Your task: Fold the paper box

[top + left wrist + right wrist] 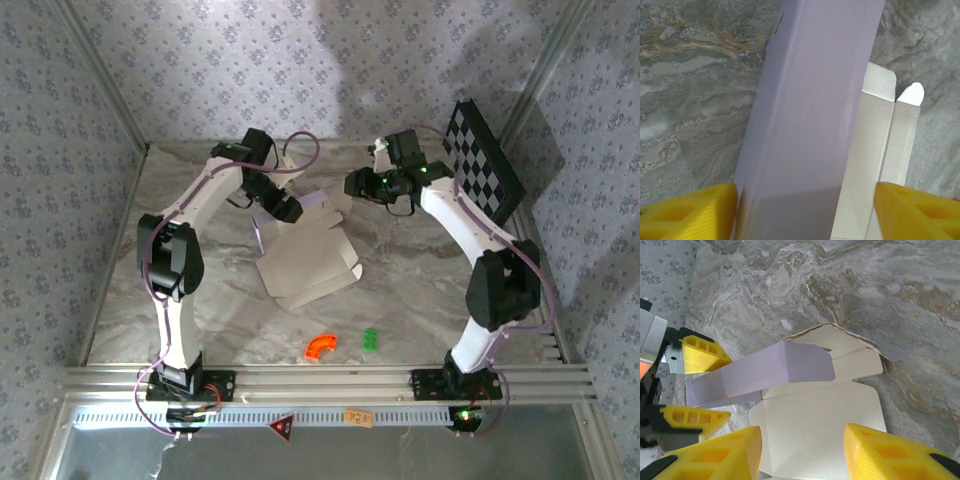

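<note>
Early going, I'd judge: the off-white and pale lilac thin cardboard paper box [310,262] lies mid-table, mostly flat. One long lilac wall [765,371] stands up at its 11 o'clock edge, with the left gripper [283,208] spread wide astride it. The right gripper [358,185] hovers released at 1 o'clock. The other walls, flaps and tabs are not yet folded.

One paper box [310,262], one checkered board [485,160], one orange piece [321,346], one green block [370,340]

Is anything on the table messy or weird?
Two stray bits, an orange curved piece and a green block, lie near the front edge, apart from the paper box. They seem unrelated to folding.
</note>
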Available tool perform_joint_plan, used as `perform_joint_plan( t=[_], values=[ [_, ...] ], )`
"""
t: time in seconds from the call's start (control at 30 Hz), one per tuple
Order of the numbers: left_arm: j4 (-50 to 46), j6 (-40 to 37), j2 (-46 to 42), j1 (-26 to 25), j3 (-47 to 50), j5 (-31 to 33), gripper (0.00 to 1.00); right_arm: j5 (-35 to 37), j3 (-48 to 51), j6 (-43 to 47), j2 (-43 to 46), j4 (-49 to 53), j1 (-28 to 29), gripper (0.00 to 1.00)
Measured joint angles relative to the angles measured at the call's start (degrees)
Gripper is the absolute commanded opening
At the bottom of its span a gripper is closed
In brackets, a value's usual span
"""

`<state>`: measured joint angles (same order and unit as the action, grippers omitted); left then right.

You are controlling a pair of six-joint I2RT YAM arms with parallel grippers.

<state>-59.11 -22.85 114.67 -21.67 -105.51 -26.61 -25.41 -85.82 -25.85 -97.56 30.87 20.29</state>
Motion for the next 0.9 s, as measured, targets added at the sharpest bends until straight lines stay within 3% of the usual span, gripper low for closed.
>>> perform_joint_plan(
  t=[0.13,0.43,0.63,0.9],
  values=[
    [-0.2,1.1,0.0,0.0,0.2,-1.4,0.59,1.2,4.6,0.0,2.9,-1.0,-0.5,0.48],
    [3.0,6.9,-5.4,-0.4,9.0,-1.9,0.56,2.3,13.3,-0.9,4.7,-4.3,-0.6,0.48],
    [3.8,9.4,-9.3,-0.6,12.8,-1.2,0.70,2.5,14.4,-1.6,4.7,-5.9,-0.6,0.47],
    [3.5,9.4,-8.5,-0.6,12.4,-0.8,0.69,2.5,14.4,-1.9,4.6,-8.1,-0.4,0.47]
  ],
)
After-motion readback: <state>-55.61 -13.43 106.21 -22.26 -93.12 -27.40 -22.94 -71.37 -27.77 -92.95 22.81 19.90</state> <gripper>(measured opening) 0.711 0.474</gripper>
